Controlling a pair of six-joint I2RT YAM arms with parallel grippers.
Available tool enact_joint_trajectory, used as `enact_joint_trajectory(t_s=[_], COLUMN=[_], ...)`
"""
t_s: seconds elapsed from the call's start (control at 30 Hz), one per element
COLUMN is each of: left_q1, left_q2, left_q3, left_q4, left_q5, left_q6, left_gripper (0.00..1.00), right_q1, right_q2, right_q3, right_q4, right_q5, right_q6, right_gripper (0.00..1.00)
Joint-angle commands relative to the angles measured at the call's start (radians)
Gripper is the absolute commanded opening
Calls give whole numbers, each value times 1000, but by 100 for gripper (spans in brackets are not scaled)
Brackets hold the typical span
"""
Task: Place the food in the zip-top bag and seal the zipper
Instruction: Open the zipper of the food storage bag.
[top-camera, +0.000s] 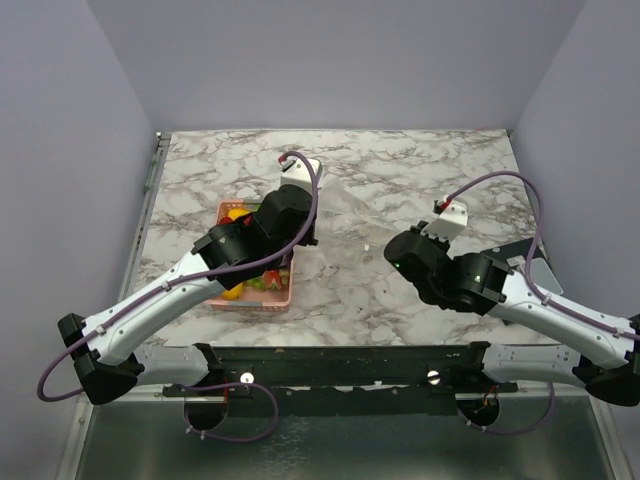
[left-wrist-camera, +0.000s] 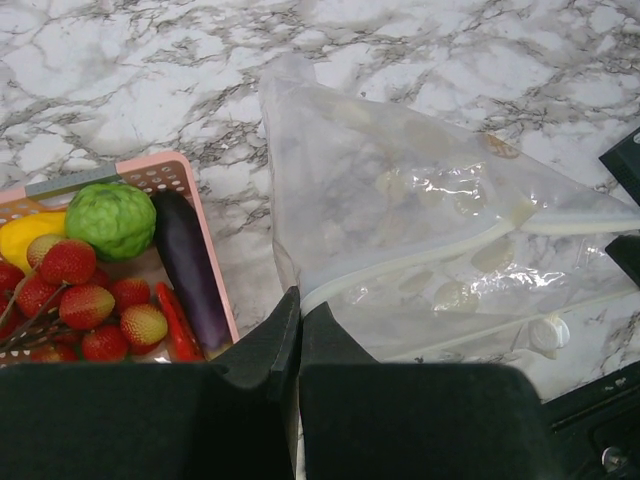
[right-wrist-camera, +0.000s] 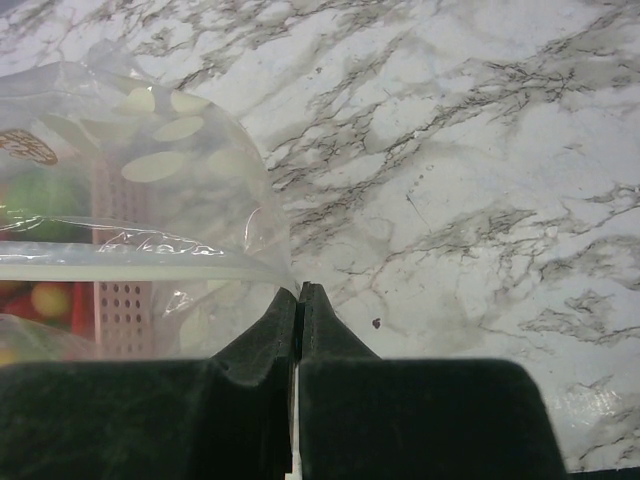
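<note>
Only the left wrist view plainly shows eggplant (left-wrist-camera: 188, 265), green fruit (left-wrist-camera: 110, 220) and red berries (left-wrist-camera: 85, 305) in the pink basket (left-wrist-camera: 165, 170), nine o'clock of the zip-top bag (left-wrist-camera: 400, 190). Left gripper (left-wrist-camera: 300, 305) and right gripper (right-wrist-camera: 300, 295) each pinch a bag corner shut. Marble table (top-camera: 400, 165), lilac walls (top-camera: 60, 200).

No legible text or labels anywhere.

A pink slotted basket (top-camera: 255, 301) sits left of centre on the grey-veined marble table (top-camera: 400, 160), with pale lavender walls (top-camera: 60, 150) around it.
</note>
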Motion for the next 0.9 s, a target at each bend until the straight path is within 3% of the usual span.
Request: enact_joint_trajectory(t_s=[0.0, 0.3, 0.53, 0.63, 0.87], left_q1=[22, 22, 21, 21, 22], left_q2=[-48, -44, -20, -9, 6], left_q3=[69, 144, 221, 255, 324], left_q4=[-109, -123, -135, -139, -140], left_q5=[-113, -94, -161, -205, -330], left_q6=[71, 91, 126, 141, 200], left_gripper=[0, 0, 0, 0, 0], right_q1=[-13, -13, -13, -13, -13], right_q2=[-41, -49, -26, 10, 36], right_q3=[5, 80, 142, 191, 260], right_q4=[-89, 117, 239, 257, 356], right_q5=[25, -138, -254, -283, -362], right_q6=[-137, -317, -414, -434, -479], right_gripper=[1, 5, 14, 21, 49])
